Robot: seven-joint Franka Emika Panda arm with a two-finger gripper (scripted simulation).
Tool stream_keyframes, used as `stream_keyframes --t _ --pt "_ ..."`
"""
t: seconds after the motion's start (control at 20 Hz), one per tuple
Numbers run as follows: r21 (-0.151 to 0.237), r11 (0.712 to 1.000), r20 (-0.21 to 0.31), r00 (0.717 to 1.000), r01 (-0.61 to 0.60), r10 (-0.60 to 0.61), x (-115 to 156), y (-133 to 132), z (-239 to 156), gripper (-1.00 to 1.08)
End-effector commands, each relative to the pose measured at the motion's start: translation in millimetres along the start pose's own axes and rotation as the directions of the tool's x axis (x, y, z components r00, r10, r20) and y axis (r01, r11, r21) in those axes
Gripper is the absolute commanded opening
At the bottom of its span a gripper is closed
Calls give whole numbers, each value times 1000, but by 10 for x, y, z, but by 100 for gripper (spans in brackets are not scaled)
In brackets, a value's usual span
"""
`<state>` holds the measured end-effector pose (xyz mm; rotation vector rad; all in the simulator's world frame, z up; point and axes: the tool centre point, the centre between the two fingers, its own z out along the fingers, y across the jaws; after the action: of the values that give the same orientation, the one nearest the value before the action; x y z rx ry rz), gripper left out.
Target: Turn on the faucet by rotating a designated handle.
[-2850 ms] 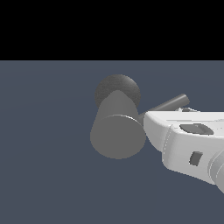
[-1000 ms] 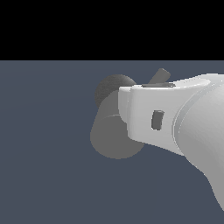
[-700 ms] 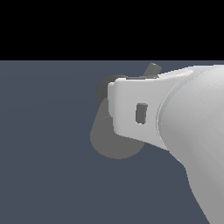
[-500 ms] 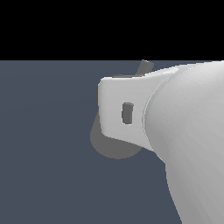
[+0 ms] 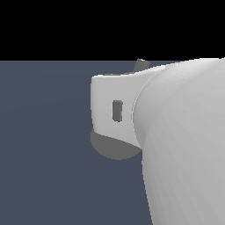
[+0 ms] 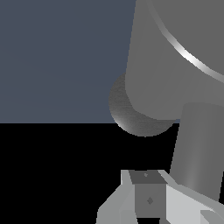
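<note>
Grey, matte and rigid, the thick cylindrical faucet (image 5: 115, 149) sits mostly hidden behind your white glossy hand (image 6: 151, 199). Its thin metallic rod handle (image 5: 141, 65) pokes out at twelve o'clock; push near its tip. Finger spacing: cannot tell.

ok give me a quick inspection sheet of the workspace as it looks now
surface: flat dark blue-grey floor, bare where it shows
faucet: thick grey cylinder; in the exterior view only the lower edge of its round end face shows below the arm
handle: thin grey rod sticking out from the cylinder; its tip shows above the arm
clutter: nothing seen
gripper: white gripper close beside the handle; jaws mostly out of view, state cannot be told
cables: nothing seen
surroundings: black background beyond the floor
</note>
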<state>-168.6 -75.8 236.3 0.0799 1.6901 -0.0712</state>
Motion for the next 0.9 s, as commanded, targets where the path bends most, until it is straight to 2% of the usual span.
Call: stream_keyframes --t 0.0,0.85 --pt "-26 1000 33 999 5 -5 -128 177 14 -100" --pt "-48 999 103 995 14 -9 -437 719 4 -100"
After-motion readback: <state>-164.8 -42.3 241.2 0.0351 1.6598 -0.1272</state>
